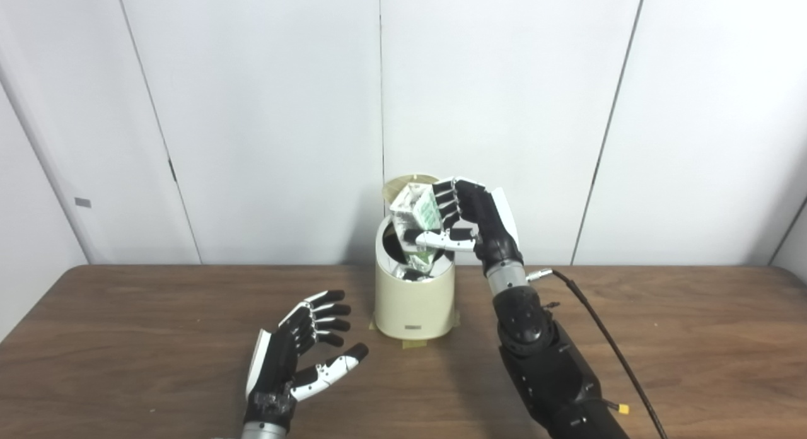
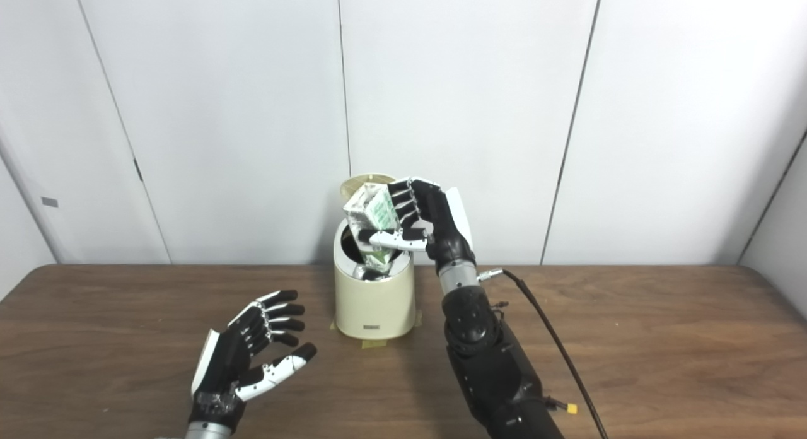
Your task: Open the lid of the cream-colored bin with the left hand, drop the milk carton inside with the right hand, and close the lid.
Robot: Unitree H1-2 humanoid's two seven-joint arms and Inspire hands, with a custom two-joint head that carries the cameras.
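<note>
Nearest me, my left hand point(image 1: 302, 351) hovers low over the wooden table point(image 1: 126, 338), palm turned inward, fingers spread apart, holding nothing. It sits left of the bin and apart from it, not touching the lid.

Further out, my right arm rises from the lower right, black cable point(image 1: 605, 332) trailing beside it. My right hand point(image 1: 463, 221) is wrapped around the milk carton point(image 1: 419, 218), fingers across its face and thumb across its near side. The carton is tilted, its lower end already dipping into the mouth of the cream-colored bin point(image 1: 413, 300).

Bin stands upright on the table, tape tabs at its base. Lid point(image 1: 403, 185) is swung up behind the carton, near vertical, staying open without my left hand.

Step in hand: the drop. Opening looks done. Next calls for spreading the right fingers so the carton falls in, lifting the hand clear of the rim, then bringing the left hand up to close the lid.

Beyond: plain white wall panels.
</note>
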